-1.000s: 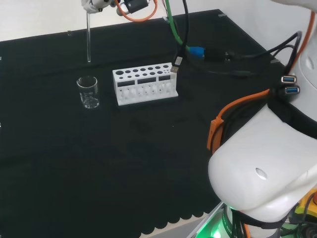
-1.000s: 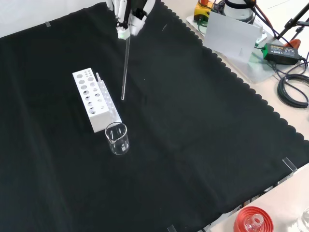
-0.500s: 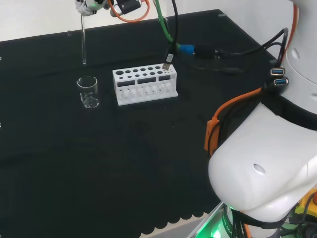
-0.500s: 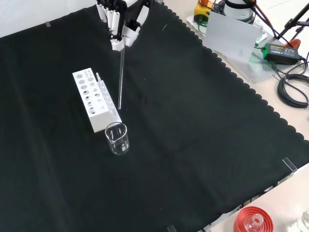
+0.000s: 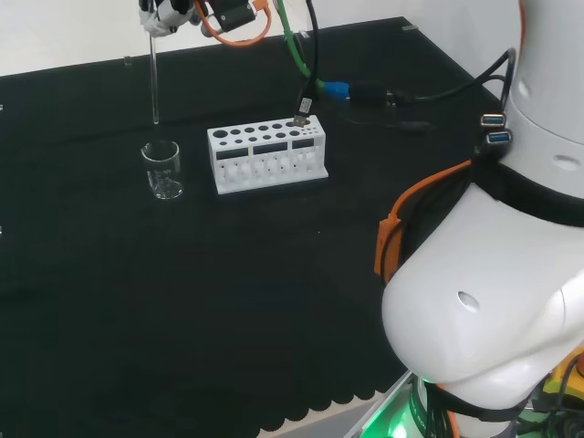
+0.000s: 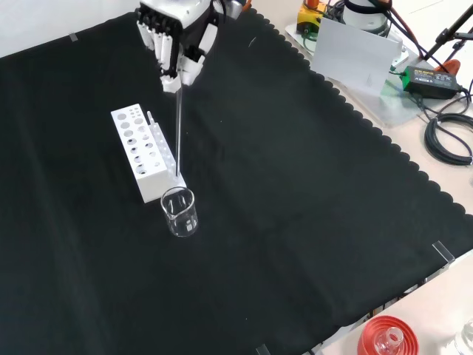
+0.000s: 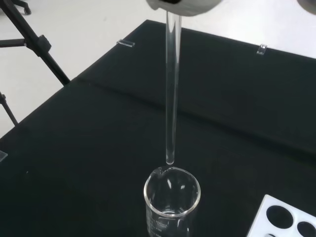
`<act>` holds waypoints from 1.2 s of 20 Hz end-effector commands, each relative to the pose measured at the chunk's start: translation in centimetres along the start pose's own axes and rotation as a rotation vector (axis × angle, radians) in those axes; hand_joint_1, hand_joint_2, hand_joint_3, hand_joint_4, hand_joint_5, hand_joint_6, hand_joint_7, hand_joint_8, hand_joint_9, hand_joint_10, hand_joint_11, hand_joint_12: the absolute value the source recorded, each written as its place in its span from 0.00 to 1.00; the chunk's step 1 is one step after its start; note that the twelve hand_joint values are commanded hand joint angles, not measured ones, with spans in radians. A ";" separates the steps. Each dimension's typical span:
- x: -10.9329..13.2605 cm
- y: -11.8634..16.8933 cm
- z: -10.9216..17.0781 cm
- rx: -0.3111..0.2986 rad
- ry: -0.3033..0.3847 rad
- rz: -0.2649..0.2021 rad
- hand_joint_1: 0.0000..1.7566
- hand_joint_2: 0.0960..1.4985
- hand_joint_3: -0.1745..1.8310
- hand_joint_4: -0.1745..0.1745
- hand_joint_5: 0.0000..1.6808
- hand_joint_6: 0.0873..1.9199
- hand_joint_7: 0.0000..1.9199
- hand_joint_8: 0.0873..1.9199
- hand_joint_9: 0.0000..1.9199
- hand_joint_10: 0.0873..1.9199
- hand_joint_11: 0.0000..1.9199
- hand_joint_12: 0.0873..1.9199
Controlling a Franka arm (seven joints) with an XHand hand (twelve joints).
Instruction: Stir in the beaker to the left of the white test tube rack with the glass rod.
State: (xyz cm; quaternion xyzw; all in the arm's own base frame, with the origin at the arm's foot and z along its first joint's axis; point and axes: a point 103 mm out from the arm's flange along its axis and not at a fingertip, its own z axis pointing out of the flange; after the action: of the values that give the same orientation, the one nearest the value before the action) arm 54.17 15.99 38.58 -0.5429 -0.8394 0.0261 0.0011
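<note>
1. The hand [image 6: 174, 37], fingers curled round the glass rod [image 6: 178, 129], holds it upright for a vertical entry.
2. Rod tip hangs just above the beaker [image 5: 162, 170] (beside the white rack [image 5: 266, 155]), not yet inside.

A black cloth [image 6: 295, 222] with a scalloped edge covers the surface, its corners pinned by small clear clips [image 6: 441, 250]. In the front view, pale tabletop [image 6: 436, 185] shows to the right, carrying a grey panel [image 6: 355, 55], coiled black cables [image 6: 451, 140] and a red ribbed ring [image 6: 384, 336]. In the wrist view, a black tripod [image 7: 34, 44] stands on a light floor [image 7: 59, 29].
</note>
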 end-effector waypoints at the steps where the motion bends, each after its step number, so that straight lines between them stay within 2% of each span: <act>1: -1.5 2.6 2.2 0.019 0.010 0.004 0.70 0.67 0.00 0.00 0.84 0.10 0.91 0.17 0.97 0.16 0.87 0.34; 10: -2.2 4.1 3.7 0.038 0.014 -0.007 0.70 0.67 0.00 0.00 0.84 0.10 0.91 0.17 0.96 0.16 0.87 0.35; 24: -3.0 3.1 6.0 0.058 0.020 -0.006 0.70 0.67 0.00 0.00 0.84 0.10 0.91 0.17 0.96 0.16 0.87 0.35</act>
State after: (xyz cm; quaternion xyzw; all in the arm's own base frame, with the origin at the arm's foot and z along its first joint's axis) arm 58.22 14.30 33.03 -0.5418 -0.8389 0.0442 0.0260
